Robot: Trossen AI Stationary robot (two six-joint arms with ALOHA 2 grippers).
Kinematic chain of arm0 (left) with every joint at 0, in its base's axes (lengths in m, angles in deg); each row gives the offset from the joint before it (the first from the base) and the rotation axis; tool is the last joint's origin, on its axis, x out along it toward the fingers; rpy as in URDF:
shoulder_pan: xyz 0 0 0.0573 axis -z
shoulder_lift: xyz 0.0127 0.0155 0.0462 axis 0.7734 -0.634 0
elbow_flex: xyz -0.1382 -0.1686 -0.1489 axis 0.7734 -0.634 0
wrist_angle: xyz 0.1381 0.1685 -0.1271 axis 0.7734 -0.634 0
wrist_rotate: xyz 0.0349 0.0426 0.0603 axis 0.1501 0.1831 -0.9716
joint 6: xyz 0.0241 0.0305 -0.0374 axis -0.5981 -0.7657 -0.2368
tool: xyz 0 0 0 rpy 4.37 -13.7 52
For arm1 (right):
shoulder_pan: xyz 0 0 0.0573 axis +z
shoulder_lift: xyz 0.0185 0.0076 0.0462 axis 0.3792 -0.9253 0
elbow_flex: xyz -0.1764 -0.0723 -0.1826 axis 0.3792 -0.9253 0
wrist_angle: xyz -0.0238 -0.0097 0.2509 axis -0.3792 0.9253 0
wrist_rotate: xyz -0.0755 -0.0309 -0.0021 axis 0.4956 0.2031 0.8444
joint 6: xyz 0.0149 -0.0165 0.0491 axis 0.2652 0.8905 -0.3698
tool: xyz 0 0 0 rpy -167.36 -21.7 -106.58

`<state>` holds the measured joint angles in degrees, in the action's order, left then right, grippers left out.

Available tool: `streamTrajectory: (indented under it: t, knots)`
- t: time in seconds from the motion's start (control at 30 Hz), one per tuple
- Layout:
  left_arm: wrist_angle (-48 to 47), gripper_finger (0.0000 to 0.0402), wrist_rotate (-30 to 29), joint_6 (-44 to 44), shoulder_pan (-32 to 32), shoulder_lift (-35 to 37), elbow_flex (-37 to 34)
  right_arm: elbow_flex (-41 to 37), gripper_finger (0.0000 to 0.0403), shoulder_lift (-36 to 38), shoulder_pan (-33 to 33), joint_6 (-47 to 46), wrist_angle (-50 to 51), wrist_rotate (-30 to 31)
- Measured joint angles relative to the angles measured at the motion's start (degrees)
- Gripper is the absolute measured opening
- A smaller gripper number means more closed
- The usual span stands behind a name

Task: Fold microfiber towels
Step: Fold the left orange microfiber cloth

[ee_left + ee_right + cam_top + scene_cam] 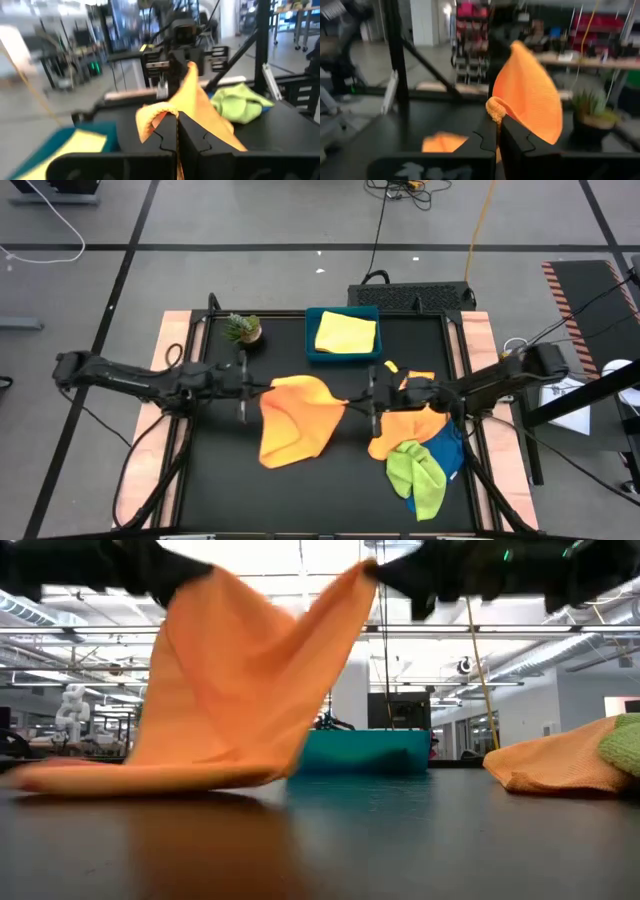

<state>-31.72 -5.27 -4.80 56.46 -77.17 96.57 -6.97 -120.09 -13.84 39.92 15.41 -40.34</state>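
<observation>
Now both claws—left claw [252, 387], right claw [366, 397]—pinch the orange towel [295, 418], stretched left-to-right between them.

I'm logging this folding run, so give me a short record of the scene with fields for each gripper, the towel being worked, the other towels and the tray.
left gripper: shut on one corner of the orange towel
right gripper: shut on its opposite corner
orange towel: lifted between both grippers, lower part on table
yellow towel: folded, in blue tray
other towels: second orange towel, lime green towel, blue towel, heaped at right

arms: dark, jointed, black cables | left claw [176, 131] fingers: black, notched
</observation>
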Motion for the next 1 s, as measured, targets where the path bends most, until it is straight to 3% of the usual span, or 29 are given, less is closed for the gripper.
streamTrajectory:
  t: [0.23, 0.5, 0.8, 0.9, 1.0]
  knots:
    - [-0.12, 0.0000, -14.43, -6.47, 14.16, 3.93, 0.00, 0.00, 0.0000, 10.92, 1.51, 2.82, 2.43, 0.28]
    - [2.43, 0.0000, -27.12, -7.44, 27.54, 3.87, 0.02, 0.00, 0.0000, 14.02, 4.10, 2.65, 2.13, 0.44]
    - [12.77, 0.0000, -28.22, -12.16, 38.29, 3.16, 0.11, 5.21, 0.0000, 14.04, 11.15, 4.26, 5.30, 0.07]
    - [9.55, 0.0000, -38.50, -17.36, 40.41, 1.90, 0.14, 5.99, 0.0000, 13.98, 13.41, 7.89, 6.94, 2.64]
    - [6.95, 0.0000, -51.06, -14.76, 40.39, 1.66, 0.11, 6.03, 0.0000, 14.00, 14.20, 9.04, 6.77, 6.87]
